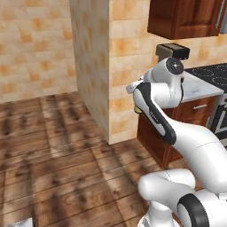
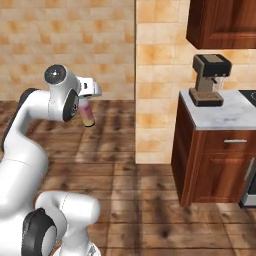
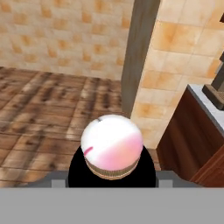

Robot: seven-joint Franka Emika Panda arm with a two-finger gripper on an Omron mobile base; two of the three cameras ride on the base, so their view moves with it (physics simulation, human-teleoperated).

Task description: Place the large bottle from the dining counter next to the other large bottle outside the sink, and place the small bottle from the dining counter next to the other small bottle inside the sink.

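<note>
While the bottle (image 2: pixel 88 114) is seen pink-orange beside the arm, its cap (image 3: pixel 112 147) is seen end-on, clamped in the gripper (image 3: pixel 112 181); coffee machine (image 2: pixel 209 80) on desk (image 2: pixel 225 116) nearby.

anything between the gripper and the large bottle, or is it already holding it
Nothing visible stands between them: the gripper already holds the large bottle, which hangs from it above the wooden floor. The sink is not in these views.
</note>
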